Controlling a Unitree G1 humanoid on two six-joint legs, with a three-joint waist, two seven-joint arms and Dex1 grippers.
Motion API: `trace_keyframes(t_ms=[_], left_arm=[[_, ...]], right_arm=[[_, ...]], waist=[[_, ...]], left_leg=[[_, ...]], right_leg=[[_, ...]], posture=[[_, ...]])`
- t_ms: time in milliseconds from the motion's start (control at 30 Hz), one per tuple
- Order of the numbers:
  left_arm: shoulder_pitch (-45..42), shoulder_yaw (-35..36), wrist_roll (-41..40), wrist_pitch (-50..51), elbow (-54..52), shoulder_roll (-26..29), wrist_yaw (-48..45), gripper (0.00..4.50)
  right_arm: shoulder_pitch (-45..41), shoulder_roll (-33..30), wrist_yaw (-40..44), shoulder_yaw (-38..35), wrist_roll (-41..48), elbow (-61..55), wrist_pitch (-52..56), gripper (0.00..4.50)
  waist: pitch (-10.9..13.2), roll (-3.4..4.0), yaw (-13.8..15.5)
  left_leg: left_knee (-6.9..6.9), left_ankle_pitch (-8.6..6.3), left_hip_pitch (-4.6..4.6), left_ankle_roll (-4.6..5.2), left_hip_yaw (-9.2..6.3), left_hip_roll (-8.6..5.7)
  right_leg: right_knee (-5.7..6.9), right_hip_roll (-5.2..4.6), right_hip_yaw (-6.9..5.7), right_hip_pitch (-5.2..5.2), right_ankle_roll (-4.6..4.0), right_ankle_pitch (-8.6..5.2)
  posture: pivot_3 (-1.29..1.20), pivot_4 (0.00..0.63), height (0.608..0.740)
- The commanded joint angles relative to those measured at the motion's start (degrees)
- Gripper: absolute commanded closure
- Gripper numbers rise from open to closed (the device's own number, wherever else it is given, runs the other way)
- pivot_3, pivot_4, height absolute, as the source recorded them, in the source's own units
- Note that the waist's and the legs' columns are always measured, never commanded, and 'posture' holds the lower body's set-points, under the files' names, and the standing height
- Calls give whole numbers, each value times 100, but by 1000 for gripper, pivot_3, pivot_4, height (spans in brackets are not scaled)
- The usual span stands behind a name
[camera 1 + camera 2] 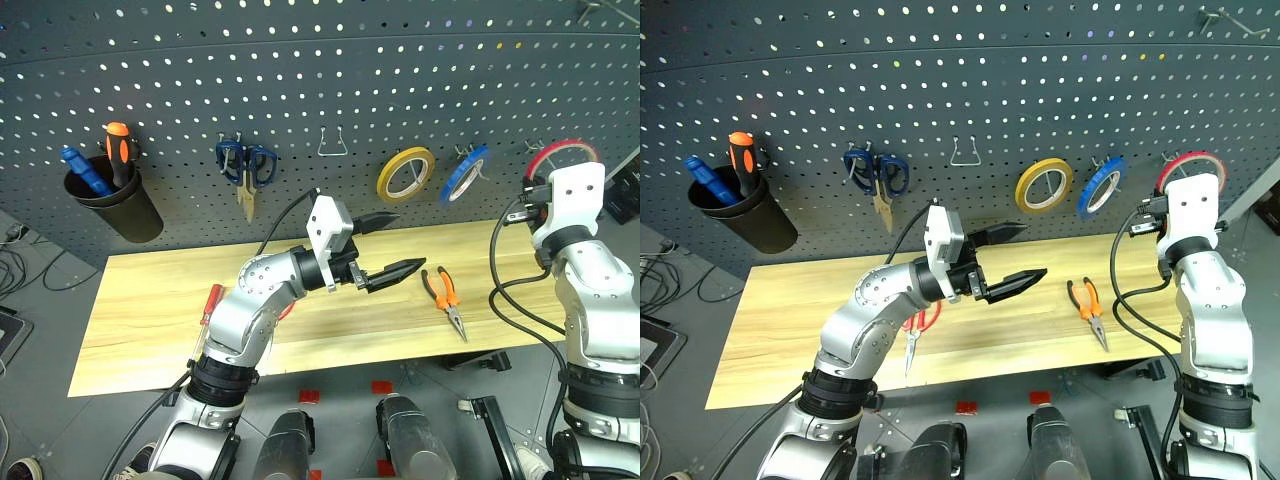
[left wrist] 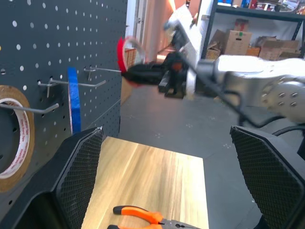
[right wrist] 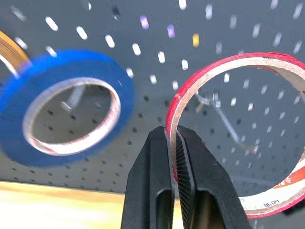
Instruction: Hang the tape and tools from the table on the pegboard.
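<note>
The thin red tape (image 3: 172,107) is up at the pegboard (image 1: 300,80) at the far right, and my right gripper (image 3: 172,131) is shut on its lower rim. A silver hook (image 3: 224,119) shows through the ring. Whether the ring hangs on it I cannot tell. Over the middle of the table (image 1: 150,300) my left gripper (image 1: 408,241) is open and empty, pointing right. The orange-and-black pliers (image 1: 445,295) lie on the wood just right of it. A red-handled screwdriver (image 1: 211,302) and red scissors (image 1: 923,322) lie partly hidden under my left arm.
On the pegboard hang a blue tape roll (image 1: 466,172), a yellow roll (image 1: 405,172), blue-handled scissors (image 1: 245,165) and a bare wire hook (image 1: 333,145). A black cup (image 1: 115,200) with two screwdrivers hangs at the far left.
</note>
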Motion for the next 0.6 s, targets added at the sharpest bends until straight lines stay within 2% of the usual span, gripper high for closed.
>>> trace_keyframes(t_ms=[33, 200, 233, 267, 300, 333, 467, 600], left_arm=[[-118, 87, -201, 68, -217, -81, 62, 0], [-126, 191, -261, 174, -192, -102, 231, 0], [-101, 167, -204, 165, -188, -47, 219, 0], [-43, 133, -130, 162, -194, 72, 157, 0], [25, 115, -59, 127, -196, 217, 72, 0], [106, 106, 56, 34, -170, 447, -70, 0], [376, 176, 523, -528, 224, 1369, -593, 0], [622, 258, 532, -619, 403, 2050, -1128, 0]], right_arm=[[-348, -99, 240, -148, 272, 578, -511, 4479], [-541, -45, 530, -44, 471, 1197, -810, 4479], [-495, -19, 526, -13, 471, 1182, -719, 3890], [-393, 24, 487, 41, 450, 1092, -533, 3663], [-288, 91, 446, 84, 459, 974, -353, 3215], [-119, 123, 422, 202, 408, 779, -144, 2975], [561, 360, 160, 420, 343, -95, 541, 1554], [1277, 723, -211, 773, 226, -1045, 1568, 136]], waist=[[0, 1, -4], [-1, 1, -19], [-1, 1, -18], [-1, 1, -20], [-1, 1, -21], [-2, 3, -24], [-4, 6, -29], [-4, 7, 4]], left_leg=[[0, 0, 0, 0, 3, 0], [0, 0, 1, 0, 11, 0], [0, 0, 0, 1, 9, 1], [0, 0, 0, 0, 10, 1], [0, 0, 0, 0, 10, 1], [0, 0, 1, 0, 11, 2], [-5, 1, 3, -1, 5, 6], [-1, 1, -1, 0, -19, 8]], right_leg=[[0, 0, 1, 0, 0, 0], [0, 2, 0, 0, 0, 0], [0, 2, -2, 0, 0, 0], [0, 1, -1, 0, 0, 0], [1, 1, 0, 0, 0, 0], [1, 1, 0, 0, 0, 0], [5, 9, -2, -5, 0, 0], [5, -3, 7, -8, 0, 0]], posture=[[-153, 203, 740], [-134, 206, 740], [-134, 206, 740], [-134, 206, 740], [-131, 210, 740], [-131, 210, 740], [-131, 212, 740], [-125, 227, 740]])
